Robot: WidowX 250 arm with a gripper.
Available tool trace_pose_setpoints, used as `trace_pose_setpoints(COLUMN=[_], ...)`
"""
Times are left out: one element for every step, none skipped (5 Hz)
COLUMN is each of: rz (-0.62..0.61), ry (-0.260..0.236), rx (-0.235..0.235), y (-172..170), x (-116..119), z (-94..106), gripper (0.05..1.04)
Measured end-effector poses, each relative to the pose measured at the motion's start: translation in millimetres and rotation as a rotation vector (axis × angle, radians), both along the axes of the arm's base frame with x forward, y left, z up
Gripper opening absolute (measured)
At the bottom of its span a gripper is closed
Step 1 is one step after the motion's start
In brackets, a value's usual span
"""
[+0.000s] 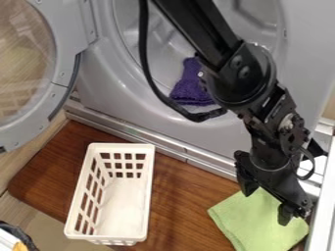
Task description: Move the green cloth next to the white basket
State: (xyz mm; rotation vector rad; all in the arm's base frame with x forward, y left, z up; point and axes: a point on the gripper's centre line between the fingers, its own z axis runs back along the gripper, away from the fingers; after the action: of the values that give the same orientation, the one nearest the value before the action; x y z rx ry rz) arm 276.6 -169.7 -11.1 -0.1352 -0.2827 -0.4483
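My gripper (266, 206) hung, jaws apart, over the green cloth (258, 230), near right; the white basket (149, 191) stood left.

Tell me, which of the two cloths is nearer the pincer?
The green cloth: it lies on the wooden board, right under the pincer. The purple cloth is farther off, up at the machine.

You face pale grey front-loading machine (108, 86), round door with clear window (62, 29) open at your view's left. Silvery metal rail (134, 131) along machine's base; below, brown wood-grain board (180, 206), beige floor (40, 220).
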Motion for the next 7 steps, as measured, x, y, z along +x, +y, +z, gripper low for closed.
trace_pose_setpoints(rz=[0.006, 0.014, 0.014, 0.011, 0.018, 0.027, 0.028], ry=[0.025, 0.039, 0.057, 0.056, 0.062, 0.044, 0.042], rx=[0.016, 0.04, 0.051, 0.05, 0.053, 0.051, 0.052], y=[2, 3, 3, -1, -3, -3, -2], x=[-3, 1, 1, 7, 11, 14, 14], z=[-9.9, -22.4, -32.8, -44.9, -57.3, -61.8, -62.8], gripper=[0.999, 0.999, 0.999, 0.999, 0.999, 0.999, 1.0])
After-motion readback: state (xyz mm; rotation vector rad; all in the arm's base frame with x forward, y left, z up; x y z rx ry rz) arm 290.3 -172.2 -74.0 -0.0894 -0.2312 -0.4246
